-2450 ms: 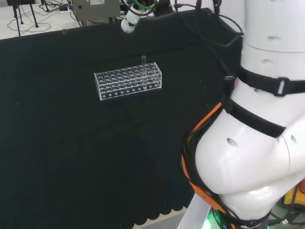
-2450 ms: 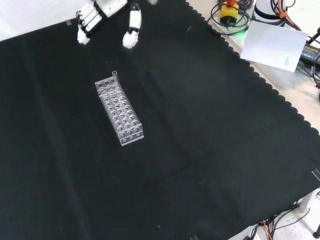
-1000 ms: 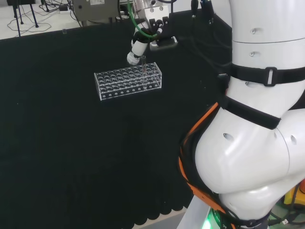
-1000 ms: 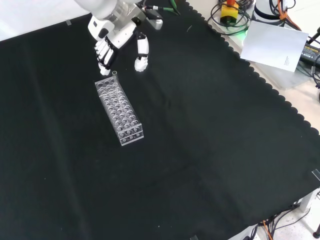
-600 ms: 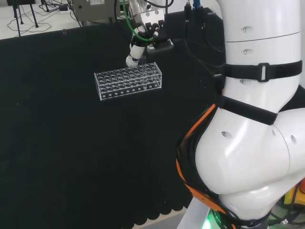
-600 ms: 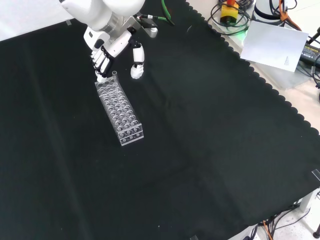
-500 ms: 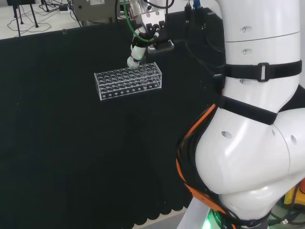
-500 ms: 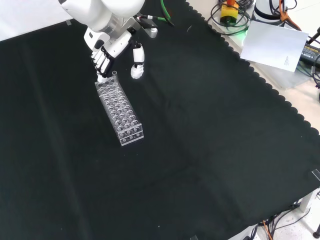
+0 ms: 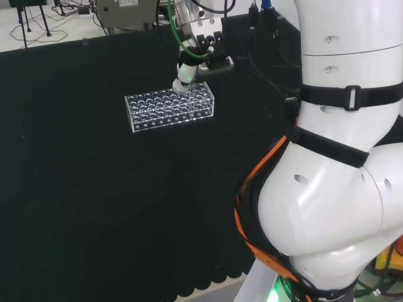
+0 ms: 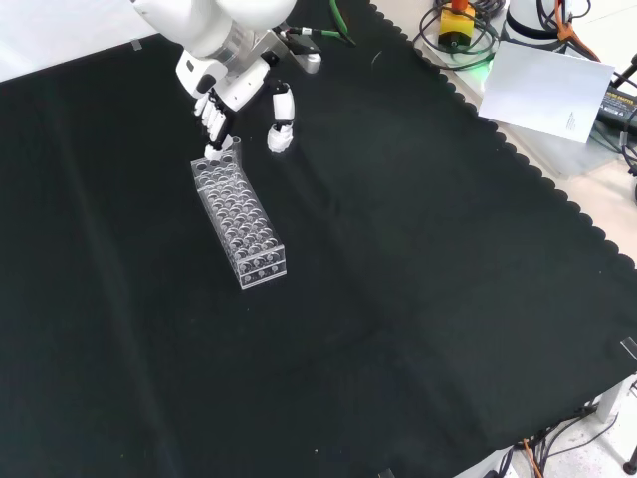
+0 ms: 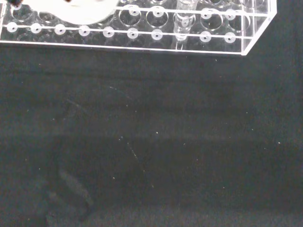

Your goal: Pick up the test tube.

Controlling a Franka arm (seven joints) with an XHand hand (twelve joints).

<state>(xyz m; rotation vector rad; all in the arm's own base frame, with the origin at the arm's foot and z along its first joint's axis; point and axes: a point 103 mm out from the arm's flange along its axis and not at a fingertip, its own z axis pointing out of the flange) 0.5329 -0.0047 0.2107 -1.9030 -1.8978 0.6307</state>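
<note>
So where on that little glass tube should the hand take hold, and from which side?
Probably the top end of the test tube: it stands upright in a hole at the end of the clear rack, so just that part rises above the rack. The hand would best come from above, fingers and thumb on opposite sides, then lift straight up.

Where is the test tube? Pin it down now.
The test tube stands upright in the clear rack's far end in the front view, right at the hand's fingertips.

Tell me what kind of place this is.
Most likely a robotics lab set up for lab-ware handling: a clear test tube rack stands on a bench draped in black cloth, a robot hand works over it, and cables lie at the bench's edge.
</note>
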